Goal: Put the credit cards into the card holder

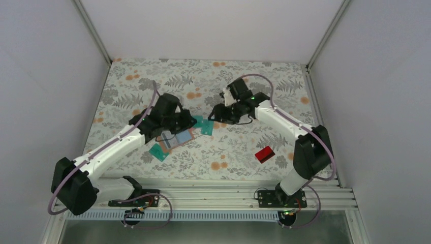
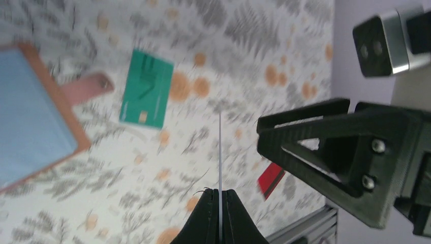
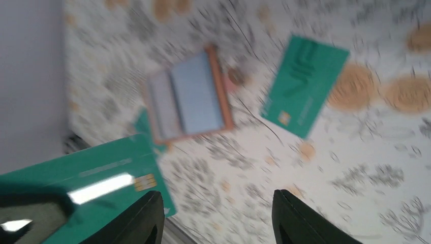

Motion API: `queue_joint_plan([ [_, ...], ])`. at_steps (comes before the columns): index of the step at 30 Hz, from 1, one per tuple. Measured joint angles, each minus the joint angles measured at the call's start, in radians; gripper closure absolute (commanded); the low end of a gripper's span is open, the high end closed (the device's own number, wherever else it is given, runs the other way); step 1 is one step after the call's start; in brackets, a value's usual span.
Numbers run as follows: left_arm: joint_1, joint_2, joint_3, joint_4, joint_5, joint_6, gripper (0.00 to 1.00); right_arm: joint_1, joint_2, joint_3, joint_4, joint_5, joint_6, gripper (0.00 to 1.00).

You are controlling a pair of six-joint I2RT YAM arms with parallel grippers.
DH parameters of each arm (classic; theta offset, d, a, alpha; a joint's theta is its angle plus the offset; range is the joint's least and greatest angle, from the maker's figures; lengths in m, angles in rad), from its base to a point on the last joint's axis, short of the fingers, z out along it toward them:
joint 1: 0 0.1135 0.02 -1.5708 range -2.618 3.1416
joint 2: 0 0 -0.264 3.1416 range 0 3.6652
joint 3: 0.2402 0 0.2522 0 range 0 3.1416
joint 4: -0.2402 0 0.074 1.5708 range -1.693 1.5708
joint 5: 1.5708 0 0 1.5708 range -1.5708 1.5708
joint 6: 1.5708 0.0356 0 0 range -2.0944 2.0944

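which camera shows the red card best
Top external: the red card lies whole and unobstructed on the table, with its outline clear. The left wrist view catches only a blurred, partly hidden piece of it. The right wrist view does not show it.

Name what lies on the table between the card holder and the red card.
A teal card: the top view shows it on the floral cloth between the card holder and the red card.

From my console: tan card holder (image 1: 175,140) lies flat, teal card (image 1: 206,125) just right, second teal card (image 1: 158,151) at its near-left corner, red card (image 1: 264,154) well apart, third teal card (image 3: 101,188) in left tool (image 2: 220,195).
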Motion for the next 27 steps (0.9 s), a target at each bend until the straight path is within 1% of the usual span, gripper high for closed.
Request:
queue_joint_plan([
  [6, 0.111, 0.037, 0.151, 0.013, 0.010, 0.022, 0.98, -0.074, -0.073, 0.018, 0.203, -0.099, 0.222, 0.45],
  [14, 0.238, 0.060, 0.220, 0.117, 0.076, 0.017, 0.98, -0.084, -0.074, 0.087, 0.406, -0.108, 0.444, 0.44],
  [19, 0.285, 0.063, 0.235, 0.200, 0.141, 0.000, 0.98, -0.084, -0.074, 0.119, 0.511, -0.108, 0.536, 0.44],
  [27, 0.330, 0.064, 0.247, 0.307, 0.243, -0.050, 0.98, -0.059, -0.061, 0.193, 0.597, -0.105, 0.615, 0.46],
])
